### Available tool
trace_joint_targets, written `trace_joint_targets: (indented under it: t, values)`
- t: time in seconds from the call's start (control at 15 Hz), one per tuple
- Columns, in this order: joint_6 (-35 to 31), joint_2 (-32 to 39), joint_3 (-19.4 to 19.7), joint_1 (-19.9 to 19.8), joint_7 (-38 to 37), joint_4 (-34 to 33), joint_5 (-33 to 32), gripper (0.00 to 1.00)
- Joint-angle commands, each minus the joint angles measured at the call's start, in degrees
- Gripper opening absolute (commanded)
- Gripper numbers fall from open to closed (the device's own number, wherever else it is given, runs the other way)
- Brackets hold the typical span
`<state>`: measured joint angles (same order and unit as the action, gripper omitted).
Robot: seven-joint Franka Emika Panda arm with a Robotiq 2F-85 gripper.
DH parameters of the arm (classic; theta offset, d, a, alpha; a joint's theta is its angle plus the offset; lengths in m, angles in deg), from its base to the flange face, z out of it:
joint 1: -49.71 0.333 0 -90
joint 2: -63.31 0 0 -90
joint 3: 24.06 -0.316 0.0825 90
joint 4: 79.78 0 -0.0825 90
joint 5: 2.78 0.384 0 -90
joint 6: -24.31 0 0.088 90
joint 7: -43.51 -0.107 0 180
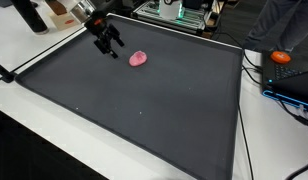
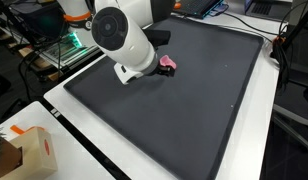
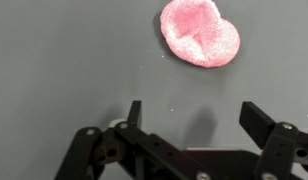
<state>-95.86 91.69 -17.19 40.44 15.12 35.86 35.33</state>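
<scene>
A small pink lumpy object (image 1: 139, 59) lies on the dark grey mat (image 1: 144, 110) near its far edge. It shows at the top of the wrist view (image 3: 200, 32) and partly behind the arm in an exterior view (image 2: 169, 64). My gripper (image 1: 108, 43) hovers just above the mat beside the pink object, apart from it. In the wrist view the gripper (image 3: 194, 115) is open and empty, with bare mat between the fingers.
The mat (image 2: 194, 110) lies on a white table. An orange object (image 1: 282, 57) and cables sit past one side of the mat. A cardboard box (image 2: 19, 152) stands at a table corner. Equipment (image 1: 174, 10) stands behind the mat.
</scene>
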Motion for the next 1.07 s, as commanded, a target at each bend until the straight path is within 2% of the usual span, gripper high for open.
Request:
trace_joint_targets:
  t: [0.0,0.67,1.0]
  values:
    - [0.69,1.3,0.23,-0.04,1.73,-0.66,0.26,1.0]
    - [5.19,5.08,-0.7,2.12,1.11,-7.86,-4.41,1.0]
    - [7.52,8.24,-1.02,4.7,2.49,-14.9,-14.85,1.0]
